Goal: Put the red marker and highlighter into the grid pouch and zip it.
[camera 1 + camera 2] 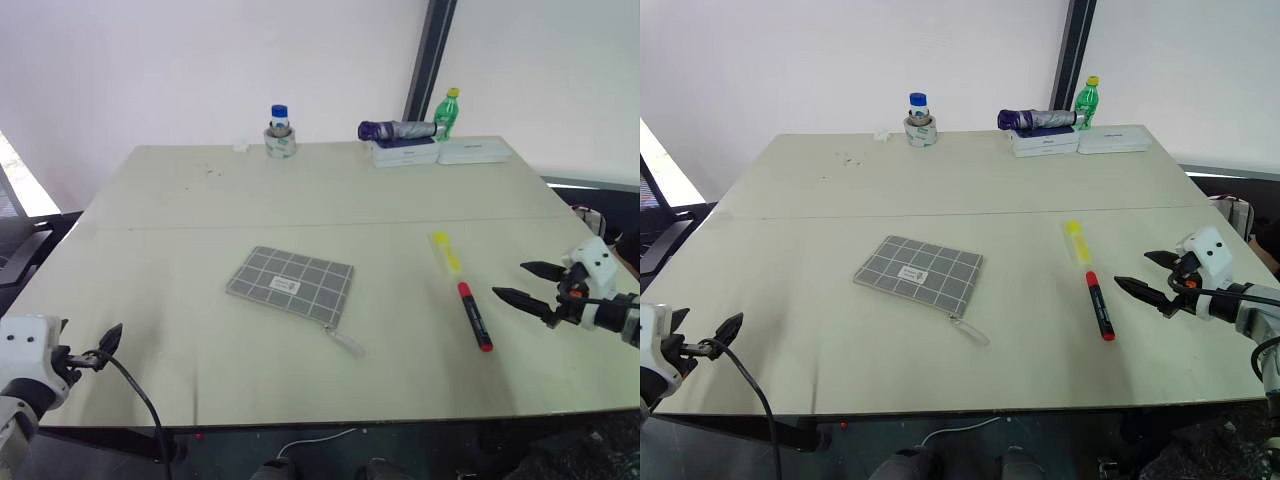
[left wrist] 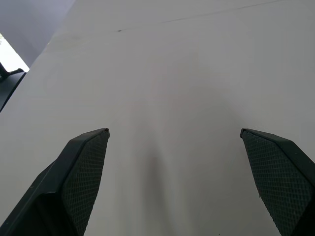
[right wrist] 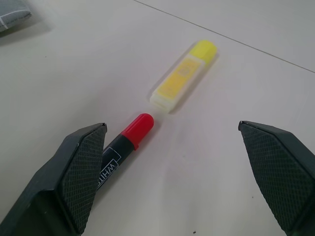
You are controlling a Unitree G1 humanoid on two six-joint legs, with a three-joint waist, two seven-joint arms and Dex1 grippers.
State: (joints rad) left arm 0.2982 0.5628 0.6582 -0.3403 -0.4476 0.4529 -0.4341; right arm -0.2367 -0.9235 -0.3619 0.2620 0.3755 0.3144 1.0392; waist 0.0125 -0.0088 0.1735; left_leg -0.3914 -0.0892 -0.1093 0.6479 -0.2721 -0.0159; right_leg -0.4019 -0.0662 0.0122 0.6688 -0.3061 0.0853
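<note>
The grid pouch (image 1: 290, 283) lies flat near the table's middle, its pale zipper pull (image 1: 345, 343) trailing toward the front. To its right lie the yellow highlighter (image 1: 446, 252) and, just in front of it, the red marker (image 1: 474, 316), end to end. My right gripper (image 1: 521, 281) hovers open just right of the marker, its fingers aimed toward it; in the right wrist view the marker (image 3: 124, 145) and highlighter (image 3: 184, 76) lie between the spread fingers. My left gripper (image 1: 108, 340) stands open over bare table at the front left corner, far from the pouch.
Along the table's far edge stand a small bottle inside a tape roll (image 1: 280, 134), a folded purple umbrella (image 1: 397, 130) on white boxes (image 1: 442, 152) and a green bottle (image 1: 447, 112). The table's right edge (image 1: 590, 250) runs close to my right gripper.
</note>
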